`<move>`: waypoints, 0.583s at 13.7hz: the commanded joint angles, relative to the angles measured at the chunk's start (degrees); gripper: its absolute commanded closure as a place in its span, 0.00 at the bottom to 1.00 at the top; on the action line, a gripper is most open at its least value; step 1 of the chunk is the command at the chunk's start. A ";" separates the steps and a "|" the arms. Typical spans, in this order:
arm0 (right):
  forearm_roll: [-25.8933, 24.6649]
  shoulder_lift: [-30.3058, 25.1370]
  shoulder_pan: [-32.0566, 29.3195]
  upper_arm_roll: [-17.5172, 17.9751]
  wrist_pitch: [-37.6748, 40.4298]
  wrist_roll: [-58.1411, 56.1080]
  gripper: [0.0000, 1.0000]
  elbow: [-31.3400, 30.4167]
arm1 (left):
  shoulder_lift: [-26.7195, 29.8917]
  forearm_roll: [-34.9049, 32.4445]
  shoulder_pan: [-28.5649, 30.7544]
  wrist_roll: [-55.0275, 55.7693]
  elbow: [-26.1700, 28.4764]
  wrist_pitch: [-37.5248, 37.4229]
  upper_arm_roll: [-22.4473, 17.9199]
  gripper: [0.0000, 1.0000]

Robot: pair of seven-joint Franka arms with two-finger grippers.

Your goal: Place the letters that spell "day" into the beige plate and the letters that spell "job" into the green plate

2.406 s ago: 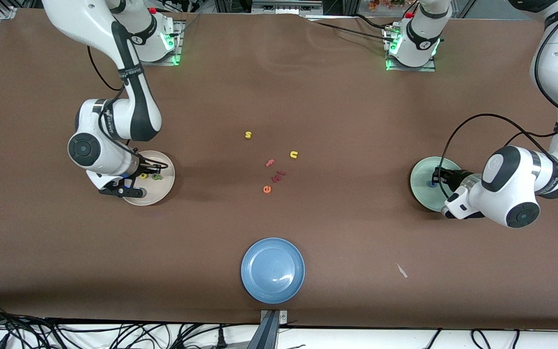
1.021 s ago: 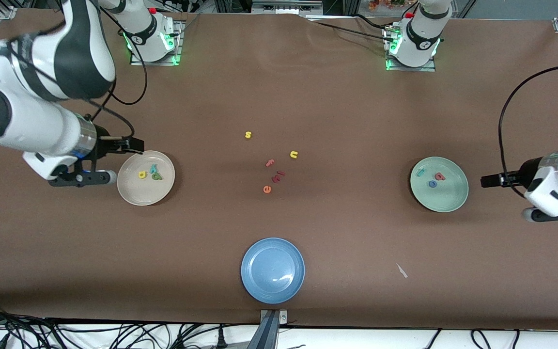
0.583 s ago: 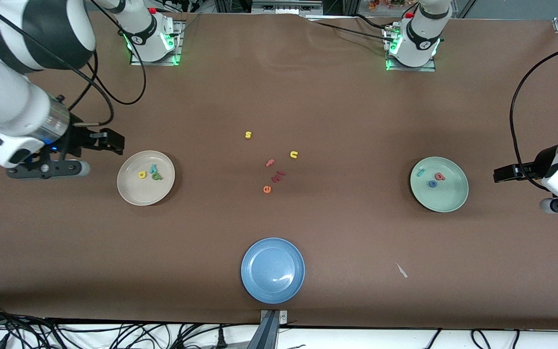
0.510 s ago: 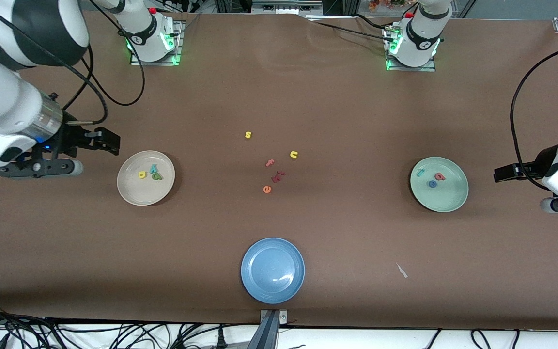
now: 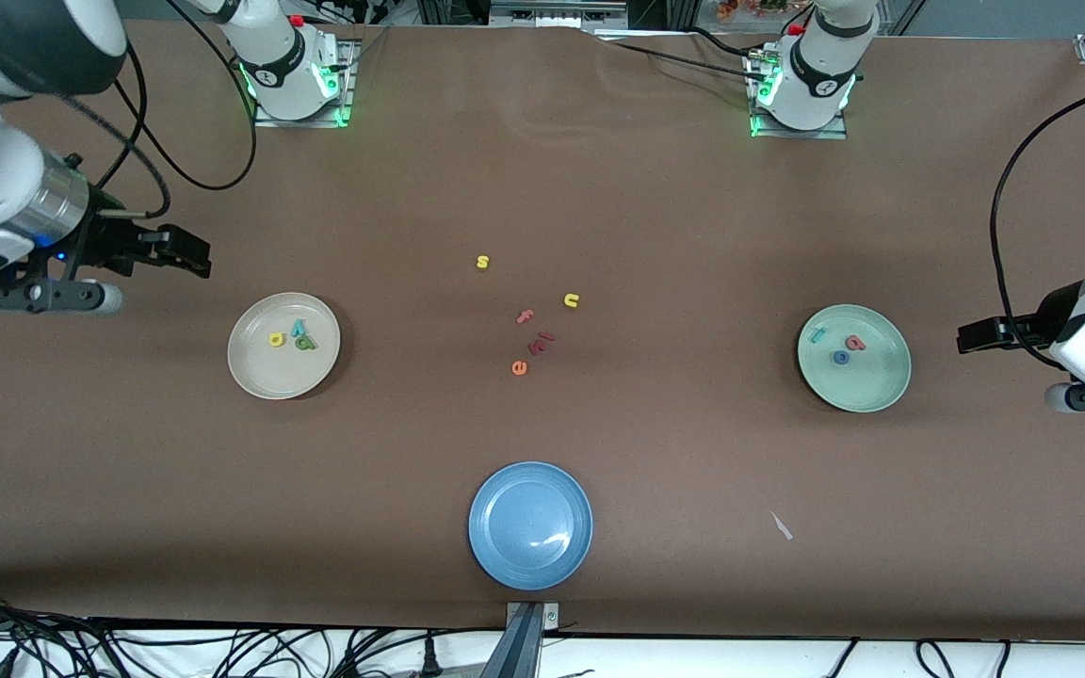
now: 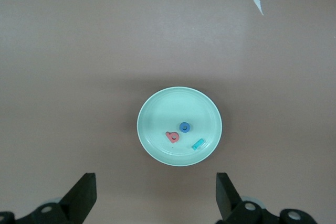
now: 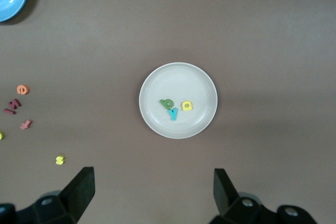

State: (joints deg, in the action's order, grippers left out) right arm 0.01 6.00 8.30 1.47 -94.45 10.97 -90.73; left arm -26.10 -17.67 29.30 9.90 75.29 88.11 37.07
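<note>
Now beige plate (image 5: 260, 372) three letters (image 5: 290, 337), green plate (image 5: 872, 386) three

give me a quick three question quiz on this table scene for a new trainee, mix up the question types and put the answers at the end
1. True or false: the blue plate has foam letters in it.
2. Multiple choice: which letters lie in the green plate? A) teal stick-like letter, blue ring and salmon-red letter; B) yellow, dark green and teal letters; C) orange "e" and yellow "s".
3. Fill in: the left gripper and right gripper both stand ____ and hold nothing.

Key
1. False; it is bare.
2. A. The yellow letter, dark green letter and teal "y" lie in the beige plate.
3. Open; each is over bare table beside its plate.
</note>
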 commanded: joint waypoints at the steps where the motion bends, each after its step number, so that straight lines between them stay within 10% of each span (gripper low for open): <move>1: -1.59 -6.88 -2.49 2.23 -3.82 0.64 0.00 -7.80 | 0.96 2.54 -6.51 -1.55 -0.76 -0.84 -7.06 0.00; 5: -0.80 -6.96 -2.85 -1.82 -0.74 -8.14 0.00 -6.39 | 3.78 15.00 -20.74 -10.41 -1.73 -0.66 -29.20 0.01; 8: -0.63 -7.05 -6.16 0.97 -1.09 -7.37 0.00 -6.47 | 4.57 17.40 -21.21 -12.79 -1.12 -0.05 -31.01 0.01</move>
State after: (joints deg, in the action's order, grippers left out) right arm -0.77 0.15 5.06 -0.46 -95.26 4.15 -96.05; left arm -22.85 -1.92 8.84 -0.19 73.56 88.12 7.46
